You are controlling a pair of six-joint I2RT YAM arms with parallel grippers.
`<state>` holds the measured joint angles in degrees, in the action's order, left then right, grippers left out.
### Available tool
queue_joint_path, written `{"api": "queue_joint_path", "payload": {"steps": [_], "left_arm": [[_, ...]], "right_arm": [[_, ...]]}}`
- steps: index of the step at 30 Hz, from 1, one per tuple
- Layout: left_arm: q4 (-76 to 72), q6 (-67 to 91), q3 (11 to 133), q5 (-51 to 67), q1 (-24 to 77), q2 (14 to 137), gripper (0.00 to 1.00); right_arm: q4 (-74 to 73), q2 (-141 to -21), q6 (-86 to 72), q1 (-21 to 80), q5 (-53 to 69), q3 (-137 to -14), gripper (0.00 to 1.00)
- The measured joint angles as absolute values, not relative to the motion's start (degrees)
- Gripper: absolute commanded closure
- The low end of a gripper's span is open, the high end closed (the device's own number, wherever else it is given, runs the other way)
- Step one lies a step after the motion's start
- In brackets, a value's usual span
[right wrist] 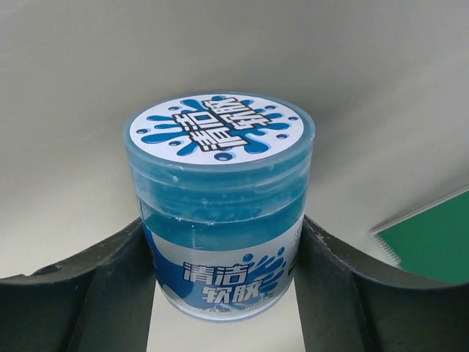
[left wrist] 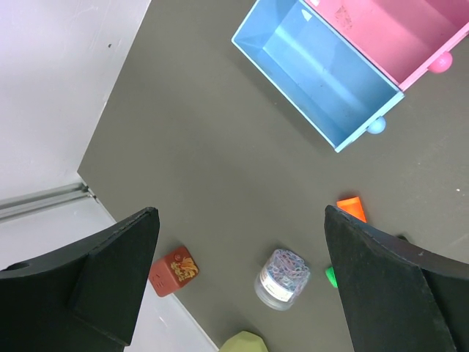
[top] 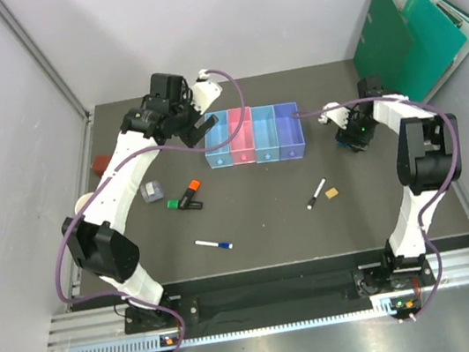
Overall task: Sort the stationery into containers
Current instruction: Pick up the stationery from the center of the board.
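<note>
The four joined bins (top: 252, 136) stand in a row at the back: light blue, pink, light blue, purple-blue. My left gripper (top: 197, 126) hangs open and empty by their left end; its wrist view shows the left light blue bin (left wrist: 322, 70) empty and the pink bin (left wrist: 396, 29). Orange (top: 190, 187) and green (top: 181, 203) highlighters, a small grey tub of clips (top: 153, 191), a blue-capped white pen (top: 214, 245), a black-and-white marker (top: 316, 193) and a tan eraser (top: 332, 193) lie loose. My right gripper (right wrist: 223, 229) is shut on a blue round jar (right wrist: 220, 139).
A red-brown cube (top: 101, 166) sits at the table's left edge, also in the left wrist view (left wrist: 174, 271), next to the clip tub (left wrist: 282, 277) and a pale yellow cup (left wrist: 245, 343). Green folders (top: 412, 27) lean in the back right corner. Walls close three sides.
</note>
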<state>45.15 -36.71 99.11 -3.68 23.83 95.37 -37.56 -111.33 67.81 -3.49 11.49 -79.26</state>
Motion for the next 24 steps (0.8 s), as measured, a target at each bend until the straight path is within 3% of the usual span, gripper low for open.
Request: {"api": "queue_joint_path", "payload": {"steps": [8,17,24], "left_arm": [[46.02,-33.36,99.11,3.68,23.81,95.35,0.01],[46.92,-24.73,103.94,26.85,23.86,97.56,0.01],[42.24,-13.28,113.54,42.46,24.43,104.99,0.01]], "right_arm": [[-30.59,-93.14,62.85,-3.27,11.77,-65.69,1.00],[-16.97,-58.30,59.64,6.85,6.02,-52.82,1.00],[-13.58,-53.91,59.75,17.65,-3.86,-52.51,1.00]]}}
